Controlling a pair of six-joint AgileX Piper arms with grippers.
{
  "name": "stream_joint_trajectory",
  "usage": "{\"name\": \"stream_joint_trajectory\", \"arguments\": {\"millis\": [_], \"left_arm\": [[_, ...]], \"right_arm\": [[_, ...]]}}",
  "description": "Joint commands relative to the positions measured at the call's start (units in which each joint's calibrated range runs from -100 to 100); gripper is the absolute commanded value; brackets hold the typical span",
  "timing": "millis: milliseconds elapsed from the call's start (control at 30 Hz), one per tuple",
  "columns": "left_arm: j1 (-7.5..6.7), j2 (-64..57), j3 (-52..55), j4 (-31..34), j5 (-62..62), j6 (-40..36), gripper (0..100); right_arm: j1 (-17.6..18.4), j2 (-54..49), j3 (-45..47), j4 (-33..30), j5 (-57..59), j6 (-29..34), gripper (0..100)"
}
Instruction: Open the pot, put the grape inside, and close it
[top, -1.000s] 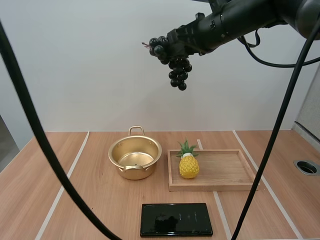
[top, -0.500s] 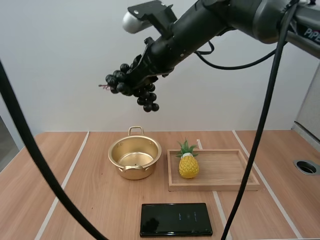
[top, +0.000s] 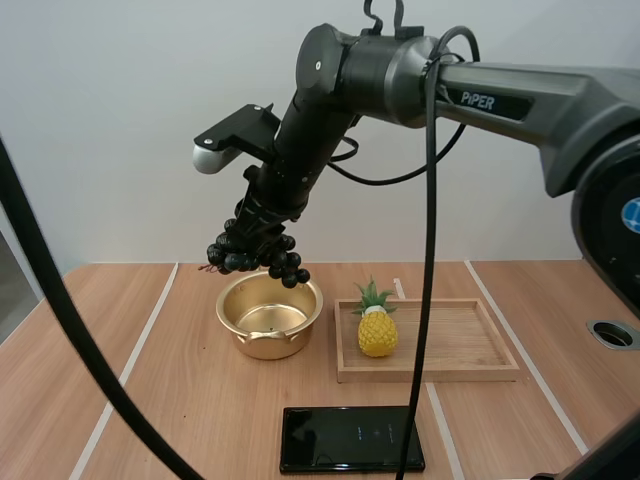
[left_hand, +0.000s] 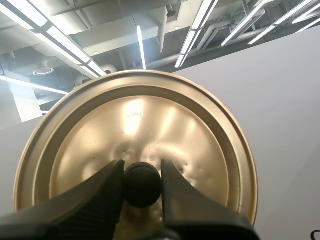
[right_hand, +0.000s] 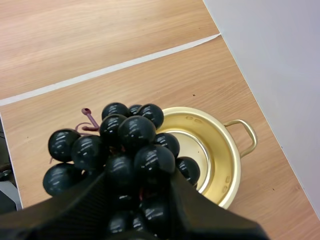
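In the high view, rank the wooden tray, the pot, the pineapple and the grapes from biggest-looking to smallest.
1. wooden tray
2. pot
3. grapes and pineapple: look alike, and the grapes hang raised, so unranked.

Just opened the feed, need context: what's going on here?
The right gripper holds the bunch of grapes just above the open gold pot, not yet inside it. The left gripper pinches the lid by its black knob, away from the pot. A pineapple sits on the wooden tray beside the pot, and a black slab lies on the table in front.
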Motion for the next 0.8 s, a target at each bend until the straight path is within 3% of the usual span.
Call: {"name": "stream_joint_trajectory", "arguments": {"millis": [0,533,767], "left_arm": [[-0.02,-0.25,-0.32,0.16,-0.01,-0.64,0],[-0.02,-0.25,-0.32,0.16,2.84,-0.64,0],[-0.02,-0.25,-0.32,0.16,3.03,-0.64,0]], "right_arm": [[0.12,2.08,-0.03,-0.97,-4.03,1.19,0],[0.12,15.12,-0.03,-1.70,-10.04,1.19,0],[0.05,19.72,-0.03,-10.10,-14.70,4.86,0]]}}
